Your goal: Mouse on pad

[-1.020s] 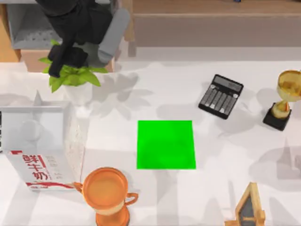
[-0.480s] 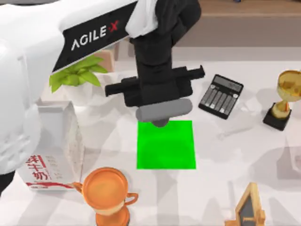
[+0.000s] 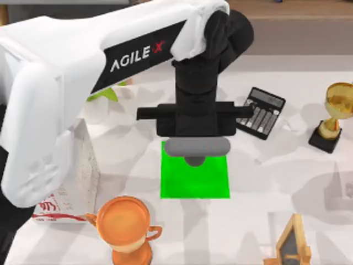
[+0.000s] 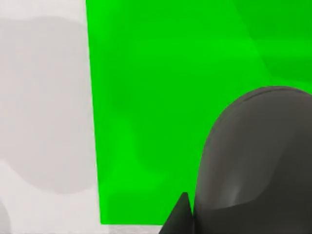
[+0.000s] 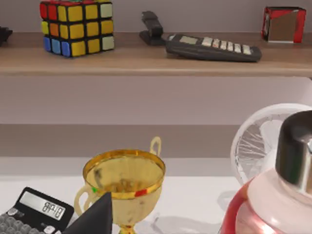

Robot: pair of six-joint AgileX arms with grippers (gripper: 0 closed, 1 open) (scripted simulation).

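The pad (image 3: 196, 179) is a bright green square lying flat at the middle of the table. My left arm reaches across from the left and hangs over the pad's far edge. Its gripper (image 3: 194, 159) points down under the black wrist. In the left wrist view a dark grey rounded mouse (image 4: 253, 156) sits close in front of the camera, above the pad (image 4: 161, 112). One black fingertip (image 4: 180, 214) shows beside it. The gripper looks shut on the mouse. A dark fingertip (image 5: 97, 214) of my right gripper shows in the right wrist view.
A black calculator (image 3: 263, 113) lies just right of the left wrist. A gold trophy (image 3: 333, 118) stands at the far right. Toward the front are an orange cup (image 3: 124, 223) and a wooden frame (image 3: 292, 243). A milk carton (image 3: 77, 176) and a plant (image 3: 105, 94) stand left.
My left arm swung from the back left corner to over the pad, then shifted slightly right and forward, so its wrist now covers the pad's far edge.
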